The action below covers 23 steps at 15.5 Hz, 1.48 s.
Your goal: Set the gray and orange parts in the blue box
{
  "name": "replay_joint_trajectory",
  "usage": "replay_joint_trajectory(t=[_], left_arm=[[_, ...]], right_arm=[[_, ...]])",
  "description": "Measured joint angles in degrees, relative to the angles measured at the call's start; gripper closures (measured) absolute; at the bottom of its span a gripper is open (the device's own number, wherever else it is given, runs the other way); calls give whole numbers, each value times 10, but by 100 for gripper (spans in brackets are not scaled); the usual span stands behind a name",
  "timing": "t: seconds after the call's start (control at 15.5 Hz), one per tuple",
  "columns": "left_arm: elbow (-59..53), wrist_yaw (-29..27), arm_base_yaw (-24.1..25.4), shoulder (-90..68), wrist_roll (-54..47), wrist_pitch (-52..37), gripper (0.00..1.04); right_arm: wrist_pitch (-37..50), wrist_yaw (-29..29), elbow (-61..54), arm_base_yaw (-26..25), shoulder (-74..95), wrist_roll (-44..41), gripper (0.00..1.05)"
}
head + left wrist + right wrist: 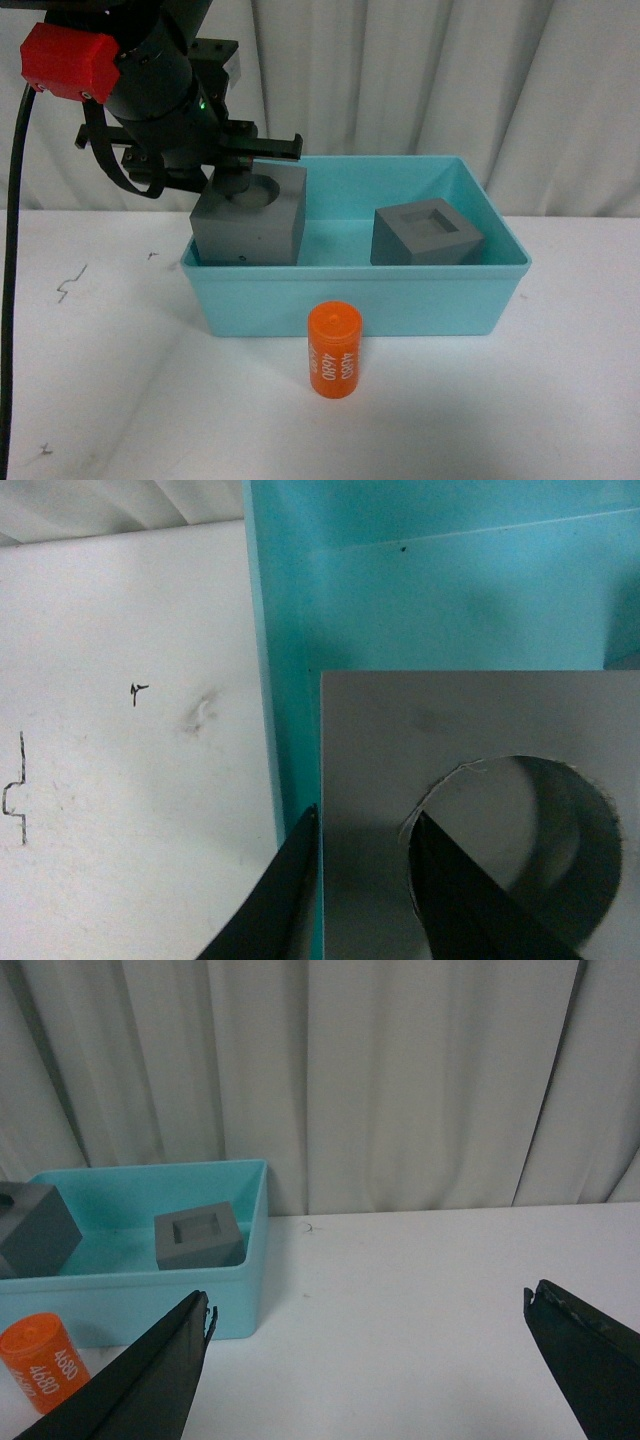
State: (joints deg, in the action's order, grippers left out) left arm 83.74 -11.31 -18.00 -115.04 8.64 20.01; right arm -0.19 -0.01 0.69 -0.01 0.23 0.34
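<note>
My left gripper point(240, 178) is shut on the gray cube with round recess point(250, 222), one finger inside the recess and one on the outer wall point(365, 825). It holds the cube over the left end of the blue box point(350, 300), tight against the left wall. Inside the box on the right rests the gray cube with square recess point(425, 234). An orange cylinder point(333, 349) with white numbers stands on the table just in front of the box. My right gripper point(367, 1310) is open over the bare table, to the right of the blue box point(150, 1295); the orange cylinder point(38, 1360) is beyond its left finger.
A white table point(500, 410) carries everything, with small black marks point(70, 285) at its left. White curtains point(420, 70) hang close behind the box.
</note>
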Motion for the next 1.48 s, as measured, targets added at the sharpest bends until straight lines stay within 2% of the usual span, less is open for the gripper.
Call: replay_joint_trajectory(t=[0.26, 0.39, 0.45, 0.64, 0.71, 0.77, 0.84, 0.9, 1.09, 1.16, 1.22, 1.48], left_arm=[[-8, 4, 14, 18, -1, -4, 29], [-47, 7, 25, 78, -6, -59, 6], [-109, 20, 27, 171, -15, -143, 7], [-179, 32, -1, 295, -37, -184, 7], [-210, 6, -11, 325, -51, -235, 9], [-270, -37, -7, 351, -63, -364, 20], [-365, -43, 17, 389, -72, -473, 34], [-437, -36, 40, 417, -76, -533, 47], [-566, 5, 71, 492, -76, -591, 81], [-607, 19, 83, 520, -76, -600, 96], [-638, 26, 96, 543, -78, -606, 103], [-722, 59, 125, 629, -78, -603, 103]], right_arm=[[0, 0, 0, 0, 0, 0, 6], [0, 0, 0, 0, 0, 0, 6], [0, 0, 0, 0, 0, 0, 6], [0, 0, 0, 0, 0, 0, 6], [0, 0, 0, 0, 0, 0, 6], [0, 0, 0, 0, 0, 0, 6], [0, 0, 0, 0, 0, 0, 6], [0, 0, 0, 0, 0, 0, 6], [0, 0, 0, 0, 0, 0, 6], [0, 0, 0, 0, 0, 0, 6], [0, 0, 0, 0, 0, 0, 6], [0, 0, 0, 0, 0, 0, 6]])
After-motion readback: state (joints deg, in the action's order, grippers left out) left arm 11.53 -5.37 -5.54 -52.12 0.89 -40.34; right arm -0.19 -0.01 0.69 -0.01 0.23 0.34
